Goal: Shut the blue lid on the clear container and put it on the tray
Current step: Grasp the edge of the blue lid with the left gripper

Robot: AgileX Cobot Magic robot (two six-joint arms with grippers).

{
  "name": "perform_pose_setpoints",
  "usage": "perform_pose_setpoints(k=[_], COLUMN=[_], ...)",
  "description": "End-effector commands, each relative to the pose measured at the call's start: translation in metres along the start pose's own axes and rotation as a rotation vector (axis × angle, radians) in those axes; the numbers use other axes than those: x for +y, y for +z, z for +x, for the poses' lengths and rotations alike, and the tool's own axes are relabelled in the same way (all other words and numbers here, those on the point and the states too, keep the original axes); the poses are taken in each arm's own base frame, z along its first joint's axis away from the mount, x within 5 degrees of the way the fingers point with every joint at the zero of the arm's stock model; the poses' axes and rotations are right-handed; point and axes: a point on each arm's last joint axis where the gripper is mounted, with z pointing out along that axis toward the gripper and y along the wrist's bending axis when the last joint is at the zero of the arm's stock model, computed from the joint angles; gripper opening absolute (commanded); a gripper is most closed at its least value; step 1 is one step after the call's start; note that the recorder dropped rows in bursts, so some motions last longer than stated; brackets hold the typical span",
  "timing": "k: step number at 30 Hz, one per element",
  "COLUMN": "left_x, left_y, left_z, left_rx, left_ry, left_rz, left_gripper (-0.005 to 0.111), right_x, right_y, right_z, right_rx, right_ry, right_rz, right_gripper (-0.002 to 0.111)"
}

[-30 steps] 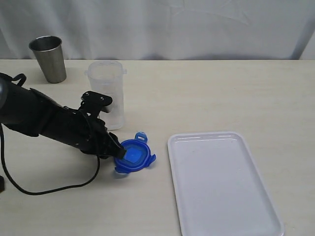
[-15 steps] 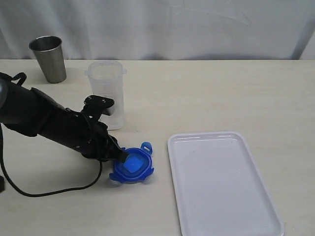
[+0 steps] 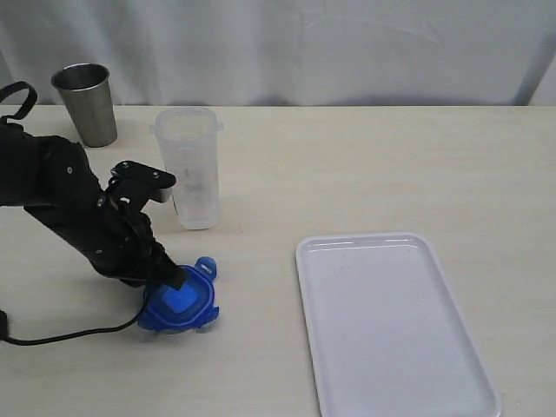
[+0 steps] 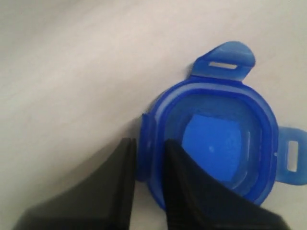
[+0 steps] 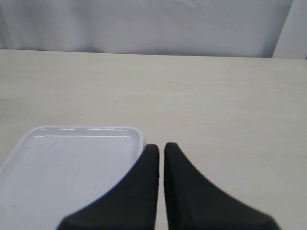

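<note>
lid [image 3: 178, 304] pinched by its rim

seen from its wrist, the left gripper [image 4: 146, 143] has narrow jaws clamped on that rim; across the room, the arm [image 3: 69, 200] hides this. lid on the table [image 3: 365, 165], left of the tray [image 3: 391, 321]. right gripper [image 5: 160, 146], shown only by its wrist, closed, empty, by the tray's corner. behind: open container [image 3: 191, 169], cup [image 3: 87, 104].

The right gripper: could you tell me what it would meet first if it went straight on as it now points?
Probably only bare table; the right gripper points just past the tray's corner, and nothing stands ahead before the curtain. Its downward tilt is unclear.
</note>
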Motion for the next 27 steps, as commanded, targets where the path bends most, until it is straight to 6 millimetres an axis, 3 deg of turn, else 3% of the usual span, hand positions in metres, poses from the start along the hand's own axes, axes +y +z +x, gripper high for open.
perform_pose_setpoints(k=[1, 6, 20, 27], left_x=[0.003, 0.004, 0.006, 0.005], left_y=[0.003, 0.006, 0.002, 0.001], left_z=[0.011, 0.014, 0.000, -0.001], left_rx=[0.018, -0.014, -0.098, -0.089], left_ry=[-0.026, -0.037, -0.036, -0.036], left_rz=[-0.035, -0.047, -0.060, -0.055], left_gripper=[0.039, 0.049, 0.048, 0.026], right_x=[0.000, 0.000, 0.000, 0.000], right_y=[0.000, 0.000, 0.000, 0.000], right_z=[0.000, 0.000, 0.000, 0.000], right_rx=[-0.008, -0.008, -0.008, -0.008], right_ry=[-0.006, -0.006, -0.006, -0.006], right_rz=[0.000, 0.000, 0.000, 0.000], right_gripper=[0.005, 0.005, 0.005, 0.005])
